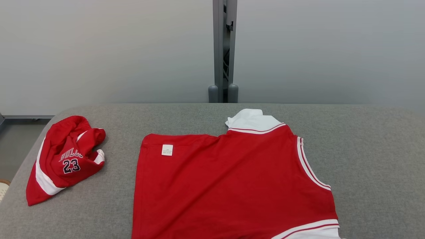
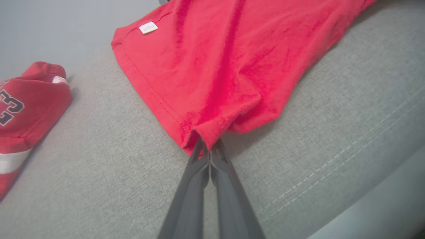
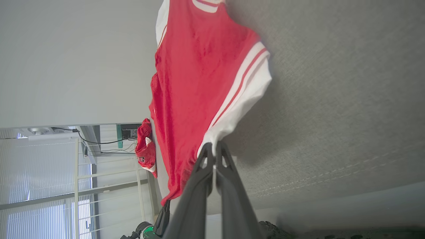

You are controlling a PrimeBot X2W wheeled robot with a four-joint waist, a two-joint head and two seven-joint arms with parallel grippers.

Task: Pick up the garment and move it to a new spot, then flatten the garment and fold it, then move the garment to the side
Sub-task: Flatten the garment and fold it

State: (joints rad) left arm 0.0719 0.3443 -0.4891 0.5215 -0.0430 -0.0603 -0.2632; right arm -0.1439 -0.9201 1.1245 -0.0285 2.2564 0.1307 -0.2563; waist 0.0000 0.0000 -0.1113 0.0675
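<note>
Left gripper [image 2: 210,146], dark fingers pressed together, pinches the near red hem corner of the red sleeveless jersey with white striped trim [image 1: 232,186]; right gripper [image 3: 215,149], likewise closed tight, pinches the jersey's near white-banded corner. Jersey lies spread mostly flat across the middle of the grey fabric-covered surface [image 1: 365,149], small white label [image 1: 167,150] face up near its far left corner, cloth bunched where each gripper holds it. Crumpled red garment with a white stripe and "23" print [image 1: 66,156] sits apart at the surface's left end, touching neither gripper.
</note>
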